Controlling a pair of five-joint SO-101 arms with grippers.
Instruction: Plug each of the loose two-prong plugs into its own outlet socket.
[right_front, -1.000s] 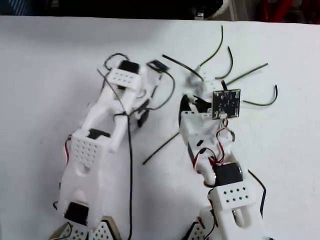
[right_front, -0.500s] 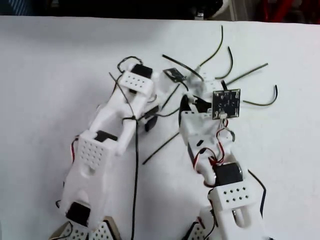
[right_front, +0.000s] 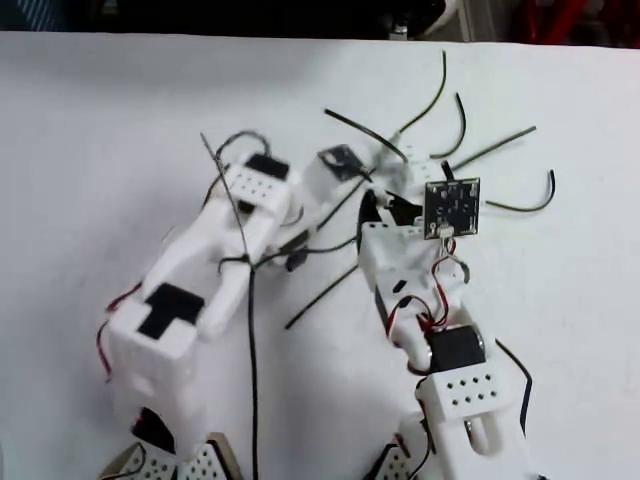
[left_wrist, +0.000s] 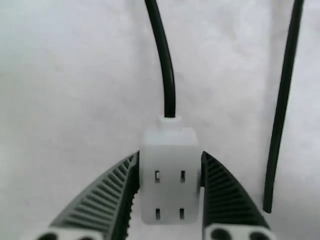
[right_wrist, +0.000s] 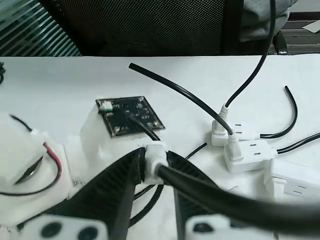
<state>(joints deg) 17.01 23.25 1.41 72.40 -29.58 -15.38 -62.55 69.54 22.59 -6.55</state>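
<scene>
In the left wrist view my left gripper (left_wrist: 170, 160) is shut on a white outlet socket (left_wrist: 169, 145). The socket's slots face the camera and its black cord (left_wrist: 165, 60) runs straight away over the white table. My right gripper (right_wrist: 155, 156) is shut on a white two-prong plug (right_wrist: 151, 152), whose thick black cord (right_wrist: 220, 195) trails back past the camera. In the high view the left arm (right_front: 240, 215) reaches in toward the middle of the table. Its wrist sits close beside the right arm (right_front: 420, 270) and the right gripper (right_front: 380, 205).
Three more white sockets (right_wrist: 235, 131), (right_wrist: 250, 152), (right_wrist: 295, 182) with black cords lie beyond the right gripper. Several loose black cords (right_front: 490, 148) sprawl across the far middle of the table (right_front: 90, 120). The left arm's camera board (right_wrist: 130, 116) sits close in front of the right gripper.
The left arm has drawn back toward its base, bringing its wrist nearer the right gripper. The right arm has stayed still.
</scene>
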